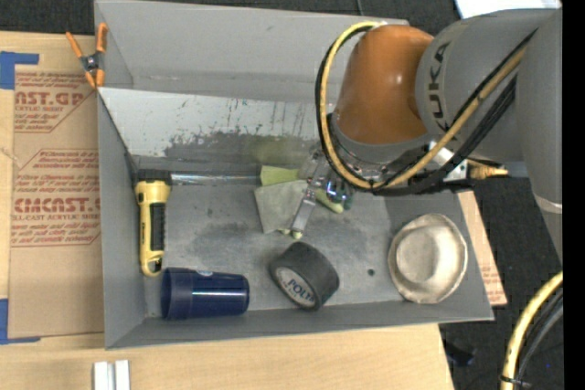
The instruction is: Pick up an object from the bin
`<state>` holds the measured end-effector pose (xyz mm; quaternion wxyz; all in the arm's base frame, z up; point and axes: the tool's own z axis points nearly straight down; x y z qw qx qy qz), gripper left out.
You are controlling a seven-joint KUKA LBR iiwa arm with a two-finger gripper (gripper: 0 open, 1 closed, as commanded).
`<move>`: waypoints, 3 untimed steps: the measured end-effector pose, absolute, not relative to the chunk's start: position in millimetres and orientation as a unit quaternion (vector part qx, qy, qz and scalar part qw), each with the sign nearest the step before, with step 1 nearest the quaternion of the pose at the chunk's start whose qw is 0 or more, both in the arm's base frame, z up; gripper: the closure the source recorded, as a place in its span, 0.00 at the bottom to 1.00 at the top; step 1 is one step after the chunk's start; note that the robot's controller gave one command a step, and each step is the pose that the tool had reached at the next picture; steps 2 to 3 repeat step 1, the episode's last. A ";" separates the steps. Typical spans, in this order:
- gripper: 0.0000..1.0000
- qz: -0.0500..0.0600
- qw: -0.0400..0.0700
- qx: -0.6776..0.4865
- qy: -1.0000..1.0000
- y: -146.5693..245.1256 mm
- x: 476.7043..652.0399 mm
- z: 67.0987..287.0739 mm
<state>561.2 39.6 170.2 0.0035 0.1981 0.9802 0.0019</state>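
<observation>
My gripper (300, 222) comes down from under the orange wrist cover at the middle of the bin. It sits at the right edge of a pale green cloth-like piece (274, 205) lying on the bin floor, whose brighter green-yellow part (277, 175) lies toward the back wall. Just below the gripper lies a black roll of tape (304, 277) with white lettering on its side. Whether the gripper touches the green piece cannot be made out.
A yellow and black hand tool (151, 226) lies along the left wall. A dark blue cup (205, 294) lies on its side in the front left corner. A silver metal bowl (427, 258) sits at the front right. The arm covers the bin's back right.
</observation>
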 end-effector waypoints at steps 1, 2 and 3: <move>0.00 0.001 0.003 0.202 0.979 54.4 557.3 196.8; 0.00 0.001 0.003 0.202 0.979 54.4 557.3 196.8; 0.00 0.001 0.003 0.202 0.979 54.4 557.3 196.8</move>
